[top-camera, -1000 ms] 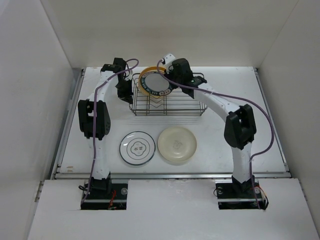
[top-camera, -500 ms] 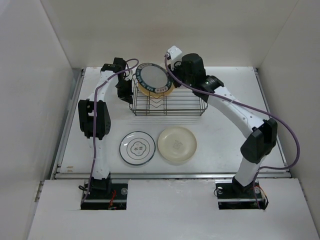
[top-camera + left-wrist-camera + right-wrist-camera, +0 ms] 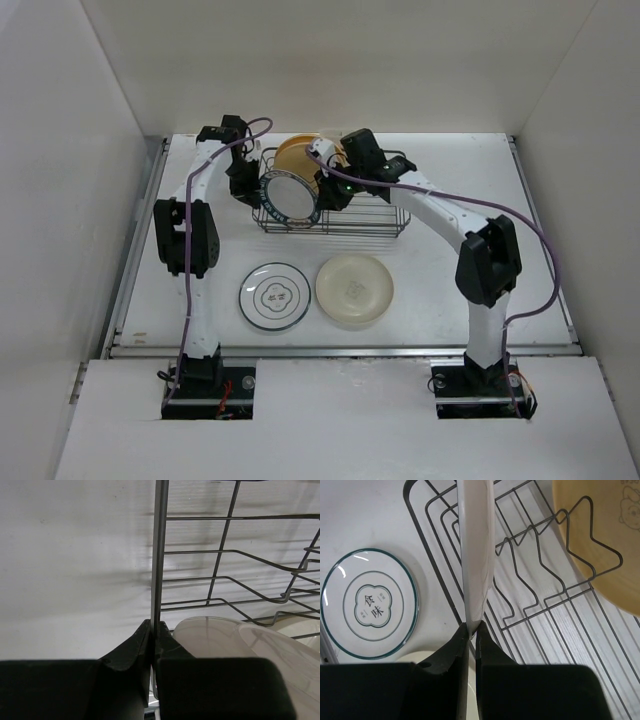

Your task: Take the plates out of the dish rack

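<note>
Our right gripper (image 3: pixel 472 629) pinches the teal-rimmed plate (image 3: pixel 476 555) by its rim, upright on edge, face tilted nearward; our left gripper (image 3: pixel 152 630) clamps the rack (image 3: pixel 159 555) wire.

The right claw (image 3: pixel 320 183) holds the teal-rimmed plate (image 3: pixel 288 195) tilted over the left end of the dish rack (image 3: pixel 370 212), the yellow plate (image 3: pixel 297 152) stands at its back, and the ringed plate (image 3: pixel 274 295) and cream plate (image 3: pixel 354 290) lie in front.

We get bright, even overhead light; the dish rack (image 3: pixel 159 555) throws soft shadows on the surface (image 3: pixel 75 555); our left tool (image 3: pixel 152 632) looks blurred.
</note>
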